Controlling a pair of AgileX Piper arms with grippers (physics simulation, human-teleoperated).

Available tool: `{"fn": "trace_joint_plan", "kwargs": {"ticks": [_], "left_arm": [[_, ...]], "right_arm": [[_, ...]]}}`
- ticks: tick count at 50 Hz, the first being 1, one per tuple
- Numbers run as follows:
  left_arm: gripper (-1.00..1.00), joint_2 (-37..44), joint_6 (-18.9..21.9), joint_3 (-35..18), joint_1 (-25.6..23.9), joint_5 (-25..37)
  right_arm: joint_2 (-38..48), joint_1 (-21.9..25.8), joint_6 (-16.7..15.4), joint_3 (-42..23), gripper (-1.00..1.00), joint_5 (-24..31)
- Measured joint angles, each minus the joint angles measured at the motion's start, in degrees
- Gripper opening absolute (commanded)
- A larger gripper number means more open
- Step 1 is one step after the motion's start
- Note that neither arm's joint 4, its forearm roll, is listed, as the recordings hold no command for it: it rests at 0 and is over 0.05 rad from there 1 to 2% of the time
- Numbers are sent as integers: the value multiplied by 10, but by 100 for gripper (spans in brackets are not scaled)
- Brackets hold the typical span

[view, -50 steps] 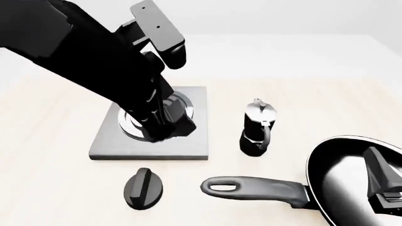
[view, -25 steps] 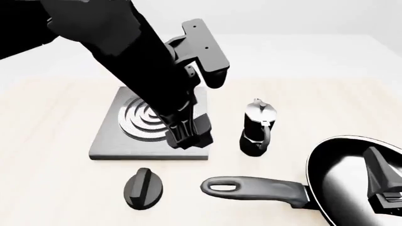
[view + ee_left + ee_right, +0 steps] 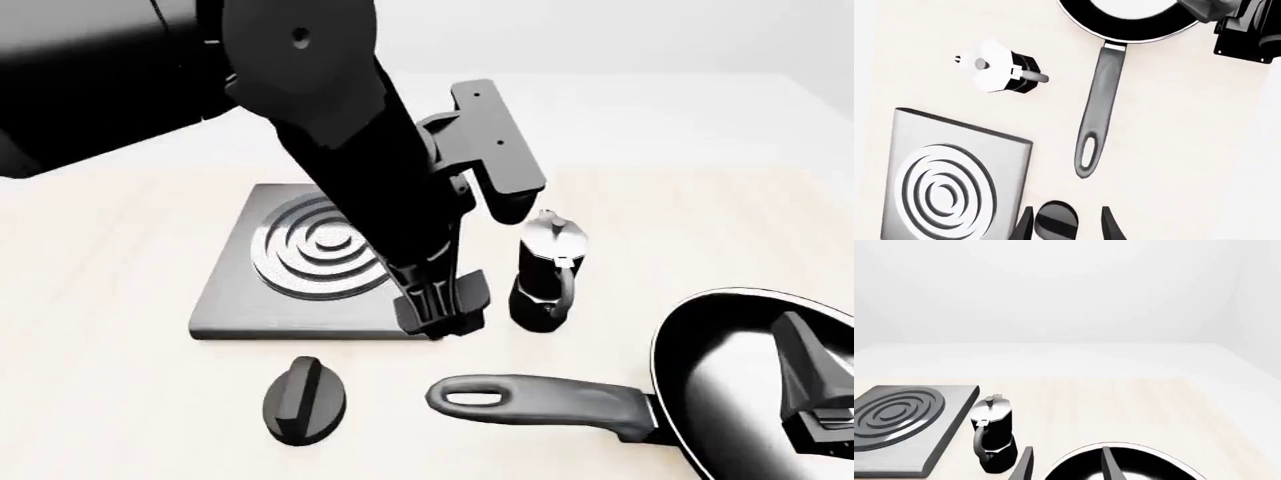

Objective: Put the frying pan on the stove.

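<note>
The frying pan [image 3: 741, 385] lies at the front right of the table, its long handle [image 3: 534, 400] pointing left with the loop end free. It also shows in the left wrist view [image 3: 1097, 110] and the right wrist view [image 3: 1121, 465]. The stove [image 3: 314, 255] lies left of centre, its rings uncovered; it also shows in the left wrist view [image 3: 947, 185] and the right wrist view [image 3: 897, 412]. My left gripper [image 3: 441, 305] is open and empty, hanging by the stove's front right corner, behind the handle. My right gripper [image 3: 814, 390] is open and empty over the pan's bowl.
A black-and-silver moka pot [image 3: 547, 270] stands between the stove and the pan. A black oval knob [image 3: 304, 400] lies in front of the stove; in the left wrist view it shows between my left fingertips [image 3: 1024, 227].
My left arm has swung to the right, from over the stove's rings to its front right corner, uncovering the rings. The right arm and the pan have not moved.
</note>
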Motion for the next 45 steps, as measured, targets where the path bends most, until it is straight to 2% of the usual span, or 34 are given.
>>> {"fn": "trace_joint_plan", "kwargs": {"ticks": [25,45], "left_arm": [[100,27,-5,20,-38,-37],[100,54,-1,30,-51,-68]], "right_arm": [[0,0,0,0,100,0],[0,0,0,0,100,0]]}}
